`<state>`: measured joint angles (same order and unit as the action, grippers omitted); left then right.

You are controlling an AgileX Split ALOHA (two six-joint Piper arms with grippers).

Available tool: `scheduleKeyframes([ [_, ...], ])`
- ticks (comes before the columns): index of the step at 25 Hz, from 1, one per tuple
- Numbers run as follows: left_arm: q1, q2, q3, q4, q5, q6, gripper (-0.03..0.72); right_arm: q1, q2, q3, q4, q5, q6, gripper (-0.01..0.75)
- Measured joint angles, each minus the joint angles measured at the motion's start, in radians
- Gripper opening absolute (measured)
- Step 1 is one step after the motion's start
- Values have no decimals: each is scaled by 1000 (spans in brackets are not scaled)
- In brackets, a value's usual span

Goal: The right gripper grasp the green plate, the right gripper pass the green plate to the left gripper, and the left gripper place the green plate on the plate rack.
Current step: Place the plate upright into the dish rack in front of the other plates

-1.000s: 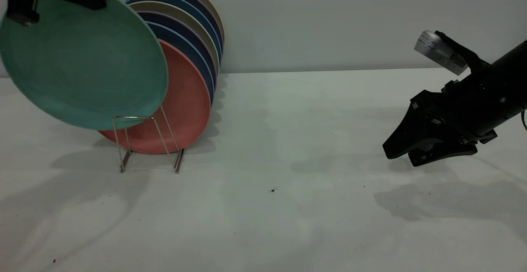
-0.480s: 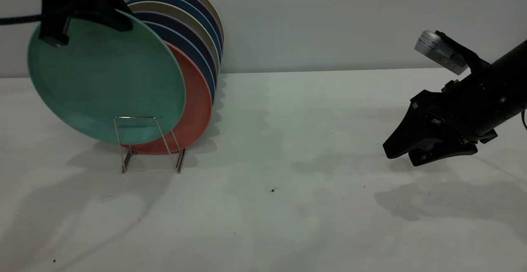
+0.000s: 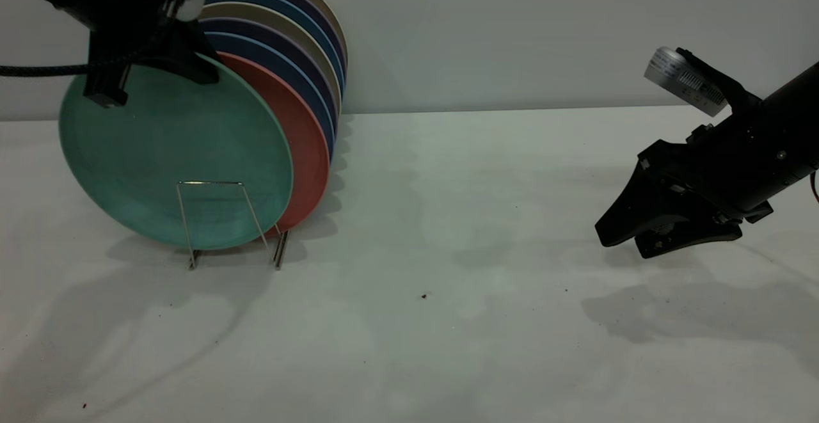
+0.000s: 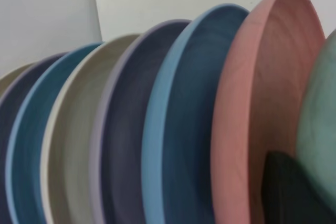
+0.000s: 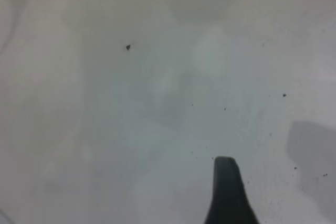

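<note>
Green plate [image 3: 173, 154] lowered into plate rack [image 3: 217, 218]; left hand [image 3: 150, 68] clamps rim. Placing step; next: release. Right hand [image 3: 624, 237] idle, nearly closed, empty.

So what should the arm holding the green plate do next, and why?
Probably lower it a touch more, then let go. The left gripper is clamped on the top rim of the green plate, which stands nearly upright in front of the pink plate, its bottom edge down at the rack. The right gripper sits idle far off.
</note>
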<state>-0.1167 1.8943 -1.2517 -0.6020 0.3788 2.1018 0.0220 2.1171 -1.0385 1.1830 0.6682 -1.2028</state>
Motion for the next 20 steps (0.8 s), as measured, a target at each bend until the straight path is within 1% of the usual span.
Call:
scheduleKeyframes([
  [4,0,3,0,0,-1,0,60,0,0,0,0,0,0,533],
  [7,0,3,0,0,-3,0,78,0,0,0,0,-3,0,533],
  [9,0,3,0,-7,-3,0,109,0,0,0,0,-4,0,533],
  [16,0,3,0,-18,-4,0,269,0,0,0,0,-4,0,533],
  [20,0,3,0,-18,-8,0,291,0,0,0,0,-4,0,533],
])
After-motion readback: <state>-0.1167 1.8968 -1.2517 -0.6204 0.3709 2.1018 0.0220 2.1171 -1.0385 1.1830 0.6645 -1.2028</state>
